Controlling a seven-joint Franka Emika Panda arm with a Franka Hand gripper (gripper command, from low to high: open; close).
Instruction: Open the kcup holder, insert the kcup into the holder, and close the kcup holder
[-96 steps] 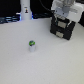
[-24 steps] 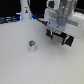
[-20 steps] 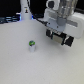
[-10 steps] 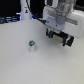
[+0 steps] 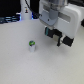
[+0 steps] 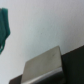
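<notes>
The kcup (image 5: 32,46), a small white pod with a green top, stands upright on the white table (image 5: 20,65), toward the exterior view's left of the arm. The black kcup holder (image 5: 65,39) sits behind the arm, mostly hidden by it. My gripper (image 5: 53,34) hangs right in front of the holder, apart from the kcup. In the wrist view one teal finger (image 6: 5,27) shows at the edge, and the holder's light rectangular handle (image 6: 45,64) on its black front (image 6: 72,65) lies close below. The jaws look spread and hold nothing.
A tall white bottle-like object (image 5: 25,8) stands at the back, on the exterior view's left. Dark equipment (image 5: 10,19) runs along the table's far edge.
The gripper has come down and toward the exterior view's left, away from the holder's handle. The kcup has not moved.
</notes>
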